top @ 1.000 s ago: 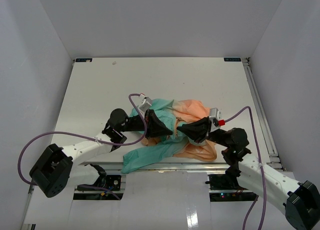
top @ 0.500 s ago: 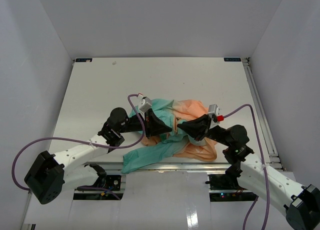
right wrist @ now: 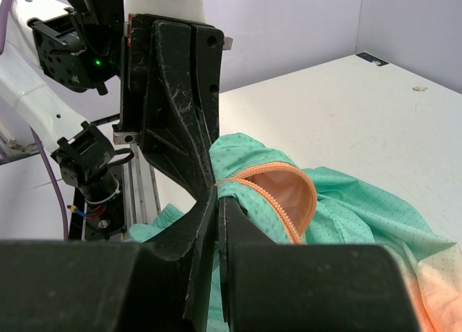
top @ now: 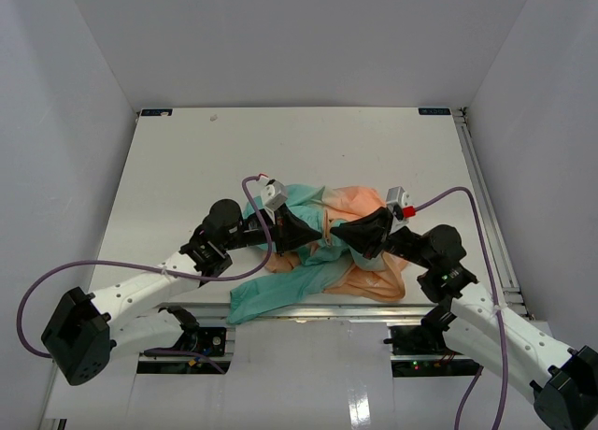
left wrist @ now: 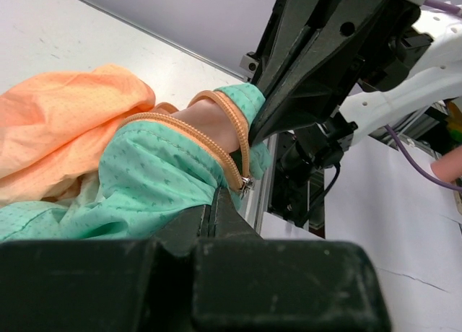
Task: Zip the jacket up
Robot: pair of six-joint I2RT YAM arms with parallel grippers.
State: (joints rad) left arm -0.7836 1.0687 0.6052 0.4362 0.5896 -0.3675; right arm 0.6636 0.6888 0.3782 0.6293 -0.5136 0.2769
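Jacket (top: 360, 204); we log left gripper (left wrist: 215, 202), right gripper (right wrist: 218, 198) both pinched shut on its hem, tip-to-tip; zipper (left wrist: 245, 141) between.

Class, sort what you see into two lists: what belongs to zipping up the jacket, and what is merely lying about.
Belongs: jacket, zipper, left gripper, right gripper, both shut on the fabric.
Merely there: table, purple cable, metal rail.

Both arms are reaching in over the jacket (top: 360, 201) from opposite sides. The left gripper (top: 316, 232) and right gripper (top: 338, 232) are each pinching its teal edge with fingers closed, tips nearly meeting.
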